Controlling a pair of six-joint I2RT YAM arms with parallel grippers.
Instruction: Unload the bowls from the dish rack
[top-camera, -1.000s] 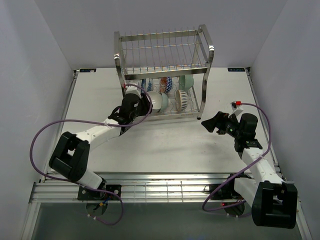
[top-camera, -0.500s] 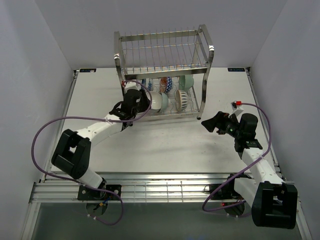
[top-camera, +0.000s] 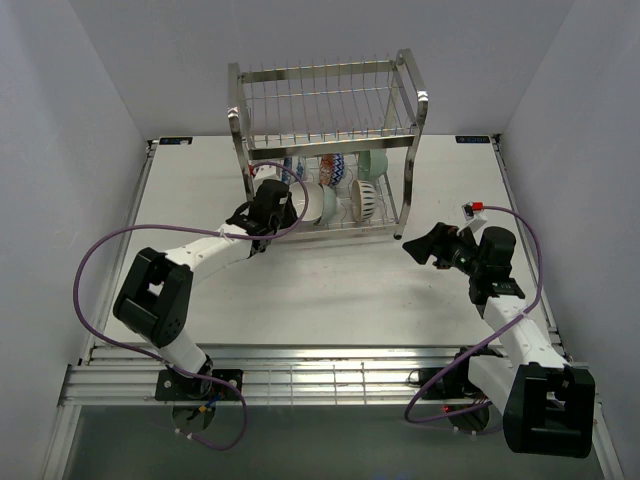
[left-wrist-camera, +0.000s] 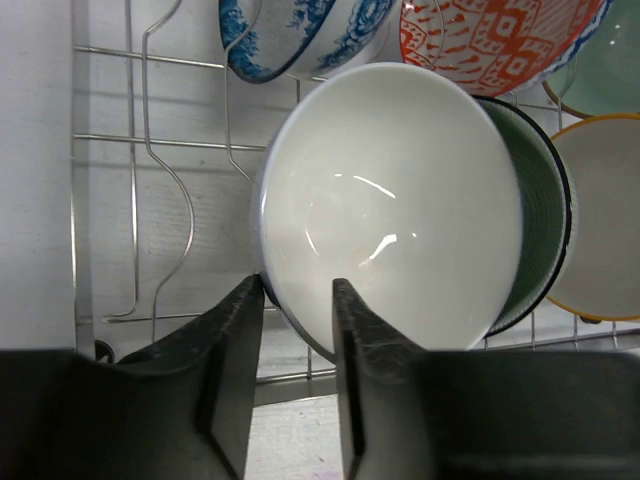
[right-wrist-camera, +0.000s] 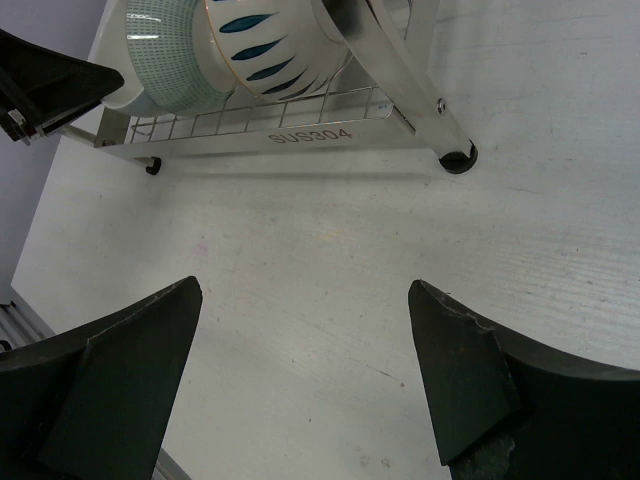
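Observation:
The dish rack (top-camera: 325, 90) stands at the back of the table with several bowls on edge in its lower tier. My left gripper (top-camera: 290, 203) reaches in from the left. In the left wrist view it (left-wrist-camera: 293, 285) straddles the lower rim of the plain white bowl (left-wrist-camera: 400, 200), one finger outside and one inside, closing on it. The bowl still sits in the rack. A green ribbed bowl (left-wrist-camera: 535, 220) stands behind it, with a blue-and-white bowl (left-wrist-camera: 300, 35) and a red-patterned bowl (left-wrist-camera: 490, 35) above. My right gripper (top-camera: 415, 245) hangs open and empty over the bare table (right-wrist-camera: 300, 290).
The rack's front post foot (right-wrist-camera: 458, 157) and base rail (right-wrist-camera: 300, 135) lie just ahead of my right gripper. A blue-striped bowl (top-camera: 365, 198) and a mint bowl (top-camera: 375, 162) stand at the rack's right end. The rack's upper tier is above the bowls.
My left gripper has closed further on the white bowl's rim. The right arm has not moved.

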